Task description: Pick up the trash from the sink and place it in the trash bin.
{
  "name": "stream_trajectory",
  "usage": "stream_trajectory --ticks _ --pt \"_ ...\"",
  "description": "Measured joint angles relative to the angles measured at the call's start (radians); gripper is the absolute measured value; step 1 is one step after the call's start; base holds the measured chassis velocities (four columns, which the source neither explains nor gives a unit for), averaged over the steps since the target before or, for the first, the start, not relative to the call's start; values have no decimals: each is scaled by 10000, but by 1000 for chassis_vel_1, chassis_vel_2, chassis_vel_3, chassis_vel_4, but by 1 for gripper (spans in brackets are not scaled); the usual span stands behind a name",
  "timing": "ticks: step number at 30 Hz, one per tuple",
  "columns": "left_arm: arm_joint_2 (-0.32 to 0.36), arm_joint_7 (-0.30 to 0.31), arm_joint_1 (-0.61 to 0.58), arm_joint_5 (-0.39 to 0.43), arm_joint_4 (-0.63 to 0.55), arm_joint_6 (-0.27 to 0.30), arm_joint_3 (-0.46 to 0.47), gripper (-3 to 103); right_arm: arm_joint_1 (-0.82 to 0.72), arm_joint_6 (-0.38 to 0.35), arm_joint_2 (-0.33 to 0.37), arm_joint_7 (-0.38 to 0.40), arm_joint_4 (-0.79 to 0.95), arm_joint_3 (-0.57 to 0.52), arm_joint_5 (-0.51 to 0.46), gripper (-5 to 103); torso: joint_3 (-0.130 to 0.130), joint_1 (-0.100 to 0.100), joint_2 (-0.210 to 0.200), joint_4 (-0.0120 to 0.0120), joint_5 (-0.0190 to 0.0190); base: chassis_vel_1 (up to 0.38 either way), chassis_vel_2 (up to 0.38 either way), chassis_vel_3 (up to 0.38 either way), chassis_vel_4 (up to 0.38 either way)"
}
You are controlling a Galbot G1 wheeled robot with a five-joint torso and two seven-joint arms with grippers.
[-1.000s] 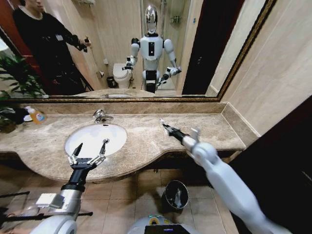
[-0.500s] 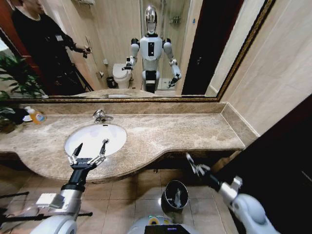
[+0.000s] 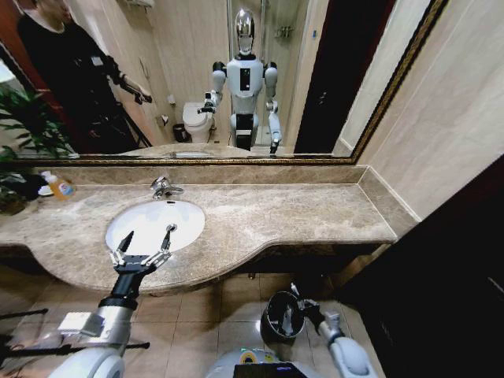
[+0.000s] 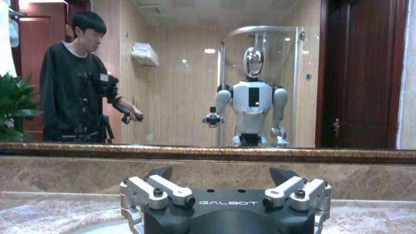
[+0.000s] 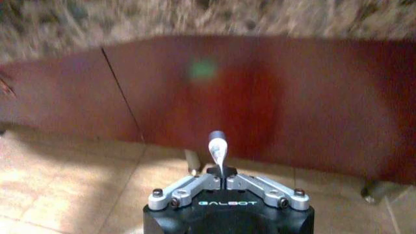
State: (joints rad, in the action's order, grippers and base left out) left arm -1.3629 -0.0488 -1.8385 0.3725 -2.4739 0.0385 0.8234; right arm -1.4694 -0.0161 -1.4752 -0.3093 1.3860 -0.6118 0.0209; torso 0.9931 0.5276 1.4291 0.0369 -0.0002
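Left tool (image 3: 144, 242) hangs with its prongs spread wide over the near edge of the sink (image 3: 189, 228), nothing between them. From the head view, the white basin sits in the brown marble bench (image 3: 276, 216), a chrome faucet (image 3: 163, 187) behind it and an orange-and-white bottle (image 3: 57, 187) off at the far left by a leafy plant (image 3: 20, 130). A wide mirror (image 3: 197, 79) runs along the wall. Down on the tiled floor the right tool (image 3: 302, 305) reaches low beside the trash bin (image 3: 275, 324), whose shiny rim sits just under the bench's front edge; something pale lies inside it.

From the left wrist view, the left tool's two black fingertips (image 4: 282, 175) stand well apart before the marble backsplash, and "GALBOT" reads in white on its body.

From the right wrist view, the right tool (image 5: 217, 163) is clenched on a small white tube of trash (image 5: 217, 146) that sticks up from its tips, with a dark red cabinet panel (image 5: 293, 97) just ahead and beige floor tiles below; "GALBOT" shows here too
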Motion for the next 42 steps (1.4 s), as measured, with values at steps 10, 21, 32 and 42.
stream_trajectory --ticks 10,21,32,42 --pt "0 0 0 0 0 0 0 100 -6 1214 -619 194 -746 23 845 24 0 0 0 0 1 0 0 0 0" --pt "0 0 0 0 0 0 0 100 -557 1371 -347 -393 463 -422 48 61 0 0 0 0 2 0 0 0 0" --pt "0 0 0 0 -1 1 0 100 -2538 2527 93 934 3881 -2272 -3410 99 -1 -1 0 -3 4 0 0 0 0" --pt "0 1 0 0 0 0 0 100 -1865 920 27 2955 7368 -2226 -3810 100 0 -1 0 -1 4 0 0 0 0"
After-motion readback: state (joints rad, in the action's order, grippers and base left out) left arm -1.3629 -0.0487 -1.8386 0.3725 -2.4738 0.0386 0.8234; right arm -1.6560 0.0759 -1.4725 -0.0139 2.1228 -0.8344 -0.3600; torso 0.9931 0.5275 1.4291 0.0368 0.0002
